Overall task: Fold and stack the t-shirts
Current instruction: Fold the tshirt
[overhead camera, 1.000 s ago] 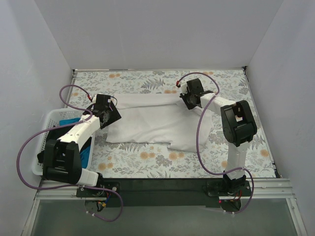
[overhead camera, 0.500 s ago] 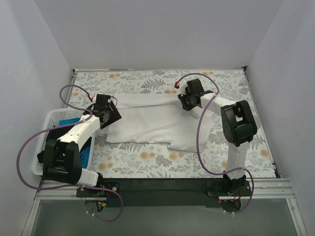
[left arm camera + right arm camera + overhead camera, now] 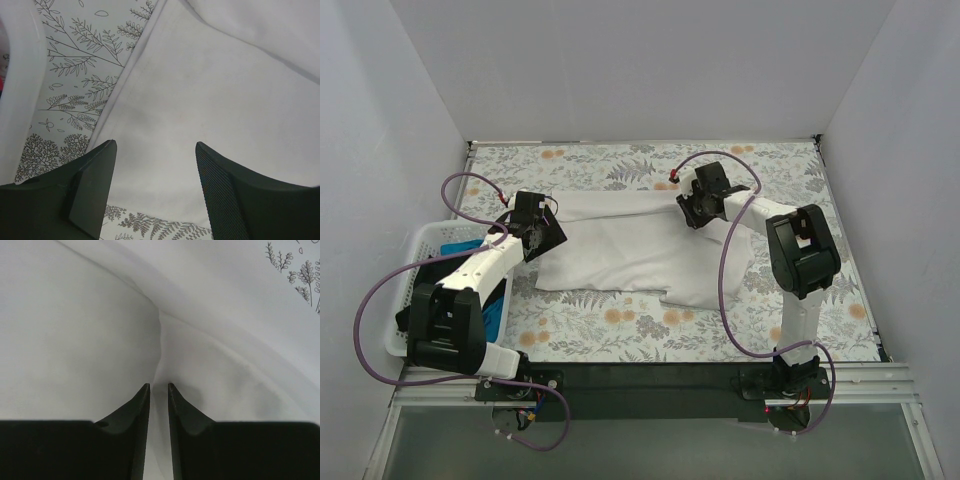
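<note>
Right gripper had edged a little to the left along the far hem of the white t-shirt, while the left arm stayed put. Its fingers were drawn almost together, over a raised crease of the white cloth, with nothing yet between the tips. The left gripper hung with its fingers spread wide over the shirt's left edge, holding nothing. The white t-shirt lay partly folded in the middle of the floral tablecloth, between the two arms. A blue t-shirt sat crumpled in the white basket at the table's left side.
</note>
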{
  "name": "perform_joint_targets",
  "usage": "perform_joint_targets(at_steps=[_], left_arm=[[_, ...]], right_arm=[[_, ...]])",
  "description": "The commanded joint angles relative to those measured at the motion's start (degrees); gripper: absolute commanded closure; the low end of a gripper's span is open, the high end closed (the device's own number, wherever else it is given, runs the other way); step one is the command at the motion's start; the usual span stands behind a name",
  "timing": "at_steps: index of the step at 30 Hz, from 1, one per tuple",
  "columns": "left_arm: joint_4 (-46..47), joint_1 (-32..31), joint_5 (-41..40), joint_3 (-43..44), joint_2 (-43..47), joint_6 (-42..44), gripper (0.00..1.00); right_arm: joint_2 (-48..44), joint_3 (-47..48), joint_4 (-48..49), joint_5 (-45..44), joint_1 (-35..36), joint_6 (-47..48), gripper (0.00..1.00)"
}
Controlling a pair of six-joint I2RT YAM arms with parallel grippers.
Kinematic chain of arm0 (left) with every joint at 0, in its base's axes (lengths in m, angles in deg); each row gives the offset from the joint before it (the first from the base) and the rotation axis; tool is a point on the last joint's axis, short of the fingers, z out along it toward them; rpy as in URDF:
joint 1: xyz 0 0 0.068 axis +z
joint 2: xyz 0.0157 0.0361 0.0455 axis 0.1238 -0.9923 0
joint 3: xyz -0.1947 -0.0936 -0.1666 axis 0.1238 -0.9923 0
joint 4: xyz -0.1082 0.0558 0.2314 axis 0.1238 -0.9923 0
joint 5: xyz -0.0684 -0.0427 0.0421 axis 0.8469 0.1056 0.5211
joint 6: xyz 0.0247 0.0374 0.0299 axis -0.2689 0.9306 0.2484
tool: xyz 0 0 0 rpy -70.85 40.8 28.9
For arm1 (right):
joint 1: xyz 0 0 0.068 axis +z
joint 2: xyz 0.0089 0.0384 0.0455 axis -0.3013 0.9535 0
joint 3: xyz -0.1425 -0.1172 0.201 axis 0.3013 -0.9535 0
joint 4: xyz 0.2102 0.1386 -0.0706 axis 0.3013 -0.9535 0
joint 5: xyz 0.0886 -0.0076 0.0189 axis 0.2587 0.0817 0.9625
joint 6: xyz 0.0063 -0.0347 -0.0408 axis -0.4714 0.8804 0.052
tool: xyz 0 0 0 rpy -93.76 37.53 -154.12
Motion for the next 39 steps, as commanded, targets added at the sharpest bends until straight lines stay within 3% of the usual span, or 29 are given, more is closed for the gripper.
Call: perform_joint_targets(at_steps=[1,16,22,33,36,37,39], left_arm=[[0.9,-0.1,0.0,0.5,1.0,0.7,0.37],[0.9,-0.1,0.4,0.5,0.7,0.8,0.37],[0.9,0.0,0.4,0.4,0.6,0.9,0.37],[0.9,0.0,0.7,0.4,0.5,0.9,0.37],[0.9,0.0,0.7,0.4,0.4,0.9,0.37],[0.9,-0.1,0.7,0.5,0.4,0.9,0.37],[0.9,-0.1,0.7,0.4,0.4,0.9,0.37]], right_arm=[[-2.0,-0.2,-0.4,-1.9,1.4,0.3,0.72],[0.0,0.0,-0.3,-12.4,2.4,-0.2,0.76],[0.6,0.0,-0.4,-10.0,2.5,0.0,0.81],[0.9,-0.7,-0.3,-8.6,2.8,0.7,0.78],[1.3,-0.7,-0.3,-9.6,2.8,1.2,0.87],[1.3,-0.6,-0.6,-9.9,2.8,1.4,0.97],[0.2,-0.6,-0.6,-9.6,2.8,1.8,0.99]])
